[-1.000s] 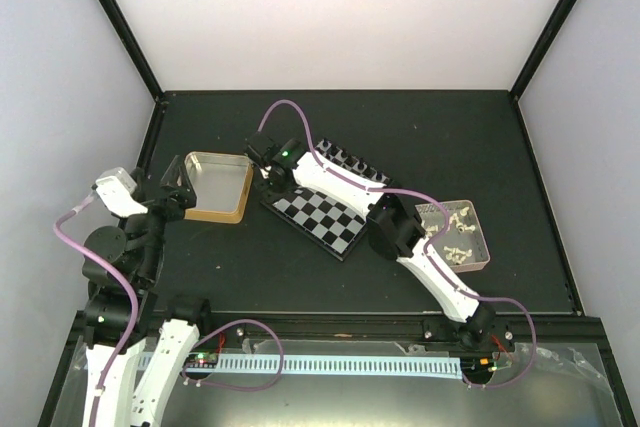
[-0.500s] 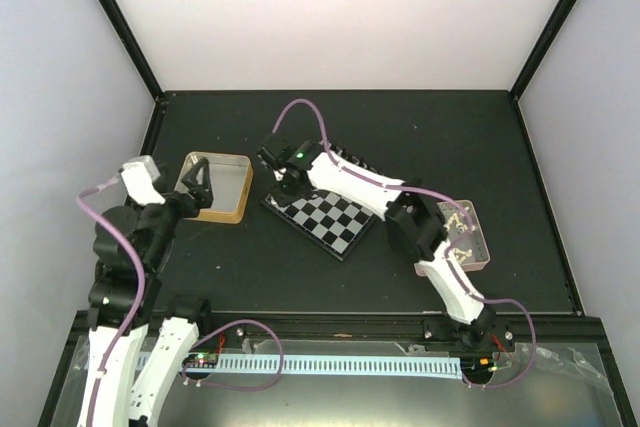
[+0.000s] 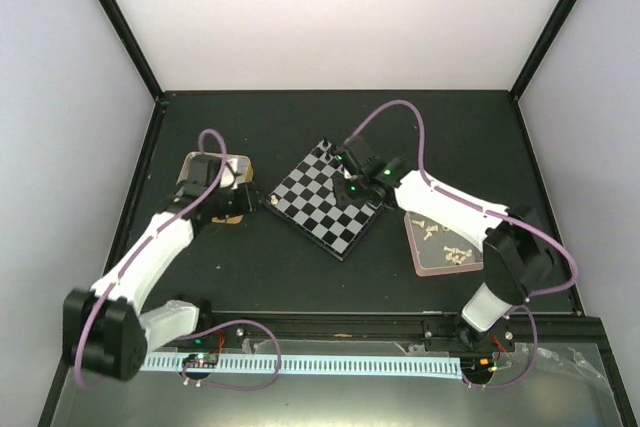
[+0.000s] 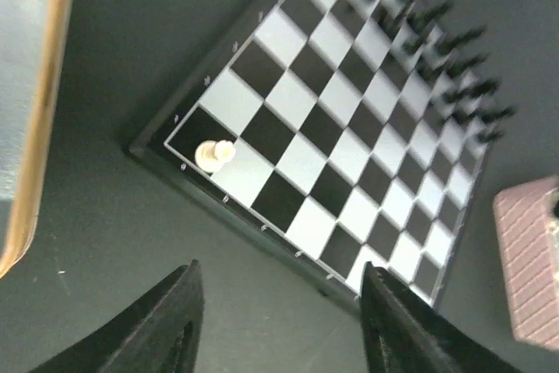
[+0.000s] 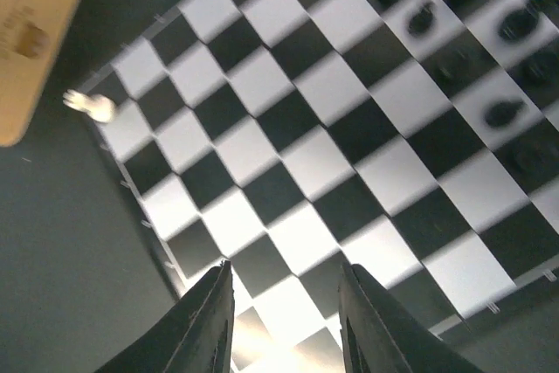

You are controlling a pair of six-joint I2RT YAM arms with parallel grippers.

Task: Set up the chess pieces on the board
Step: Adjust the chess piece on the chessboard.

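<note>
We see the small square chessboard of black and pale grey checks (image 3: 318, 209) lying askew in the middle of the dark bench (image 3: 250, 267). One tiny cream-white chess piece (image 4: 212, 155) sits at its corner nearest the yellow-rimmed metal tin (image 4: 48, 111), and tiny black chess pieces (image 4: 437, 41) line the far edge. More cream pieces (image 3: 440, 232) lie in the pink rectangular tray (image 3: 412, 239). The left arm's fingers (image 4: 166, 321) are spread and empty just off that corner; the right arm's fingers (image 5: 205, 321) hang spread and empty over the checks
</note>
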